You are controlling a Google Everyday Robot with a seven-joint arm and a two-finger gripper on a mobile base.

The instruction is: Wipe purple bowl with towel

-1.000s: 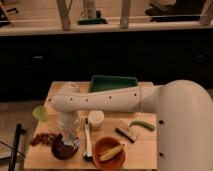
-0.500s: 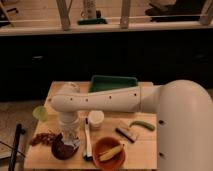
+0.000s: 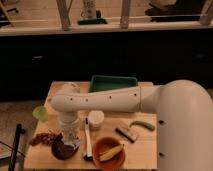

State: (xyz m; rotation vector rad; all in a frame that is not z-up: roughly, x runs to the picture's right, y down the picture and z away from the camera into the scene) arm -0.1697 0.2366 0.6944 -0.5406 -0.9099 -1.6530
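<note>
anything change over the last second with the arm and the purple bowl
Nothing visibly changed. The gripper stays down over the purple bowl with the towel at the bowl's rim. The orange bowl, brush and green tray lie where they were.

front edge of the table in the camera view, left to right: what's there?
Purple bowl with the towel in it and the gripper just above → white-handled brush → orange bowl → small black brush → green pepper.
</note>
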